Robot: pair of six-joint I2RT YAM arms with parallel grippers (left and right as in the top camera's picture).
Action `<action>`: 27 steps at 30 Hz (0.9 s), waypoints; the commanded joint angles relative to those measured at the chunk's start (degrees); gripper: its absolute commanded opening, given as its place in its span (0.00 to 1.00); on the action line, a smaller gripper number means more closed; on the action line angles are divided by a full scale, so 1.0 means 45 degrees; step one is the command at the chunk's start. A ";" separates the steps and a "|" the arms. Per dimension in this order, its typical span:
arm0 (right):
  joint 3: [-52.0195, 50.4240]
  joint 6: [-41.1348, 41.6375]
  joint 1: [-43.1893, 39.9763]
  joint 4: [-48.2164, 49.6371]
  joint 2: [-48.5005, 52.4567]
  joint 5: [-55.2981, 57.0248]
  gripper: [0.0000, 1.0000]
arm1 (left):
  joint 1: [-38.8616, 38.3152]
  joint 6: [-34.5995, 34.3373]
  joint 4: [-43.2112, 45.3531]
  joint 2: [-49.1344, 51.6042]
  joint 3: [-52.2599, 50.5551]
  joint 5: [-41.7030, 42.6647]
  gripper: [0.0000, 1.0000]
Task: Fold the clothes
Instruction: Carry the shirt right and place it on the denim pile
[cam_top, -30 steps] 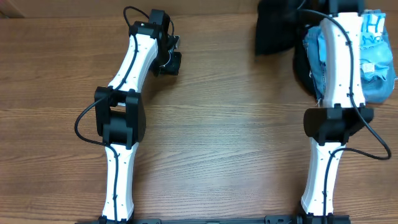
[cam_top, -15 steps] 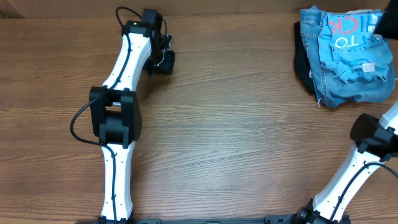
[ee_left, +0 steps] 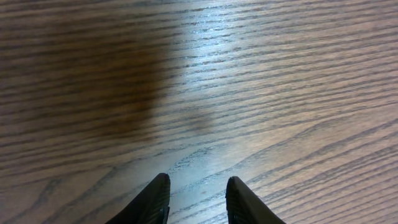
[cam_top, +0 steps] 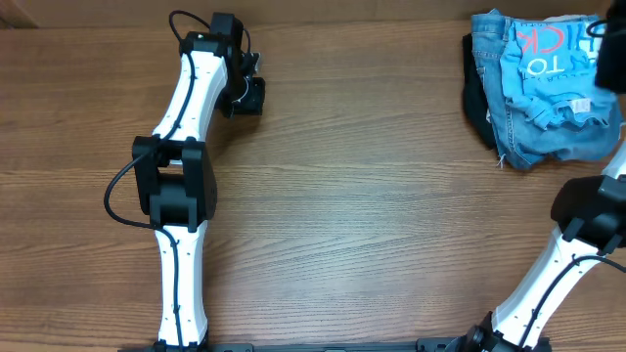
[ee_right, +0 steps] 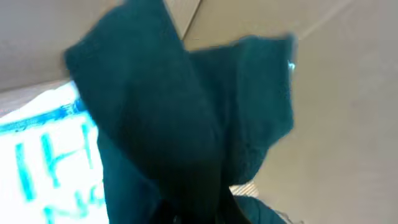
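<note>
Dark cloth, the black T-shirt (ee_right: 186, 124), fills the right wrist view and hangs bunched in front of a pale background. My right gripper (ee_right: 199, 214) is shut on it, its fingers hardly separable from the fabric. In the overhead view a dark shape (cam_top: 612, 44) shows at the right edge above the pile. A black strip of cloth (cam_top: 474, 98) lies at the pile's left side; whether it belongs to the same shirt I cannot tell. My left gripper (cam_top: 250, 95) (ee_left: 196, 196) hovers open over bare wood at the far left, nothing between its fingers.
Blue denim jeans (cam_top: 533, 137) with a light blue printed shirt (cam_top: 553, 64) on top lie piled at the back right of the wooden table (cam_top: 372, 215). My right arm (cam_top: 577, 235) rises along the right edge.
My right arm has swung off the pile to the right edge, uncovering the jeans and blue shirt; the black cloth left the overhead's top middle. My left arm shifted slightly left.
</note>
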 commanded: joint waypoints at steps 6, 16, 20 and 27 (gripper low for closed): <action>-0.0787 -0.1802 0.0321 0.0010 -0.0486 0.0146 0.04 | 0.0121 -0.0044 -0.0044 0.0058 0.0340 -0.0073 0.34; -0.2011 -0.0418 0.4221 -0.0865 -0.0461 -0.1423 0.04 | 0.0141 -0.0034 -0.0243 0.0058 0.0340 -0.0180 0.38; -0.4716 -0.0311 0.4629 0.0704 -0.0457 -0.1418 0.04 | 0.0141 -0.0034 -0.0248 0.0058 0.0340 -0.0180 0.38; -0.3400 0.0301 0.4619 0.2016 -0.0685 -0.1015 0.04 | 0.0141 -0.0039 -0.0155 0.0058 0.0340 -0.0180 0.38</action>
